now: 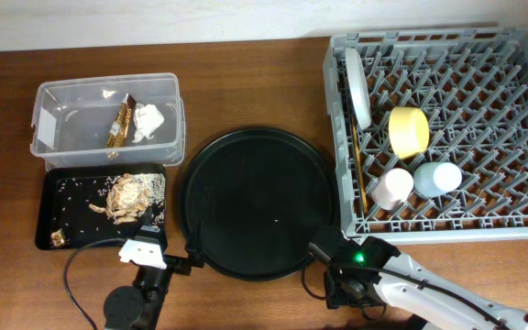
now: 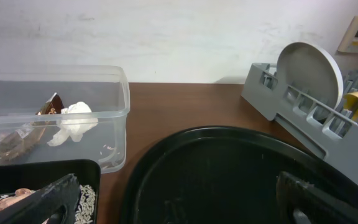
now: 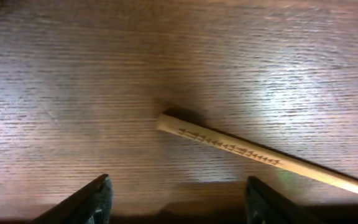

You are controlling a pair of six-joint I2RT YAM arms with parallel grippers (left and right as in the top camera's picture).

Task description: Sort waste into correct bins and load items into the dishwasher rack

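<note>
Wooden tabletop [image 3: 73,74] fills the right wrist view, one chopstick [image 3: 253,155] lying flat on it just ahead of the right gripper [image 3: 179,202], fingers spread and empty, while the left gripper [image 2: 182,199] gapes wide too at the near edge of the round black tray [image 2: 229,162].

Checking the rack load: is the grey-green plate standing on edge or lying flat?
Standing on edge. In the left wrist view the plate rises upright from the rack; overhead it appears as a narrow ellipse.
</note>
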